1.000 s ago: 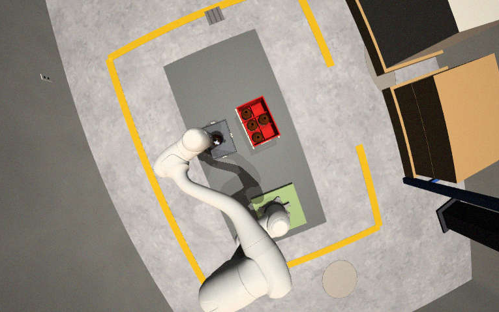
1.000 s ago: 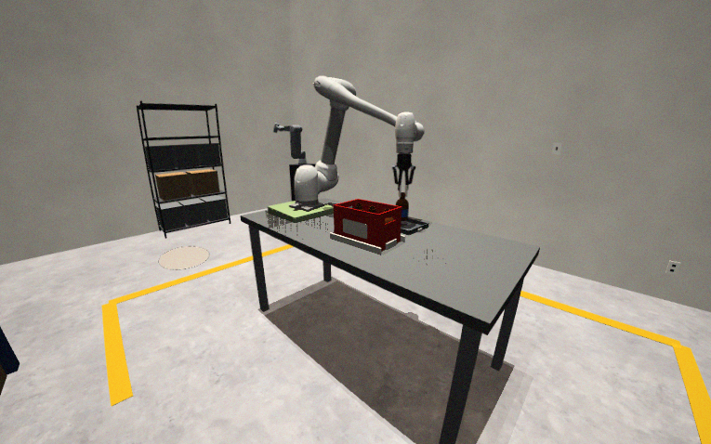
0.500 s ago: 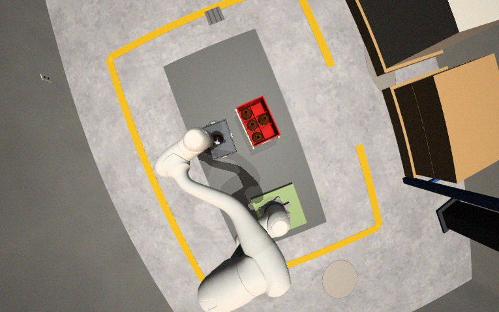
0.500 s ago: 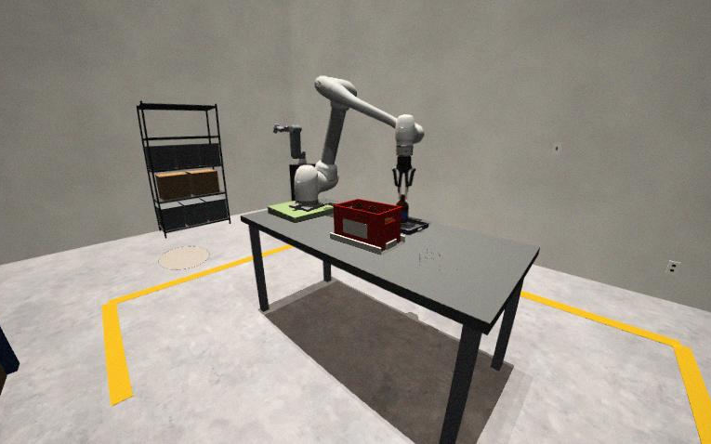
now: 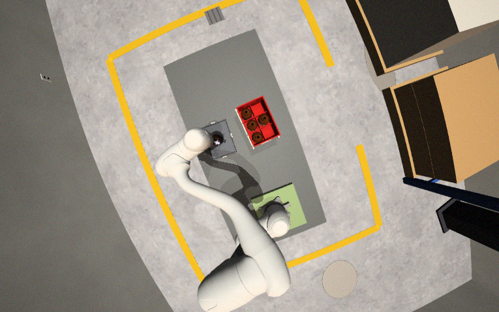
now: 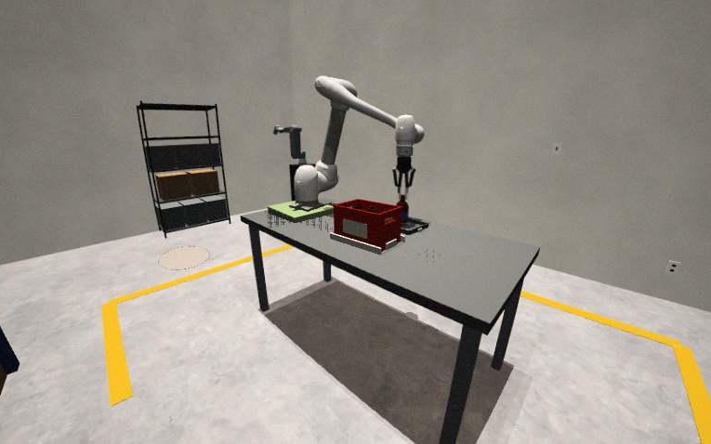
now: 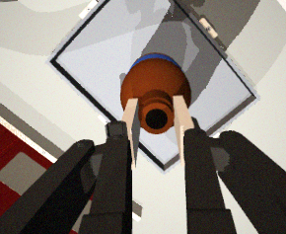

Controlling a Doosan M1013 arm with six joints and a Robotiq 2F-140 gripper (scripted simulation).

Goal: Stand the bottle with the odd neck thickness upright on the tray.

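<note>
A brown bottle (image 5: 217,137) (image 6: 403,210) (image 7: 156,88) with a blue band stands upright over the tray, its round dark mouth at the middle of the wrist view; whether its base touches the tray cannot be told; the tray (image 5: 229,149) (image 6: 417,229) (image 7: 76,78), grey with a dark rim, lies level left of centre in the top view; right of it there, near but apart, the red crate (image 5: 276,127) (image 6: 368,223) (image 7: 12,147) sits level, split into six compartments, four holding upright brown bottles (image 5: 246,113), the upper right and middle-lower right ones bottle-free
</note>
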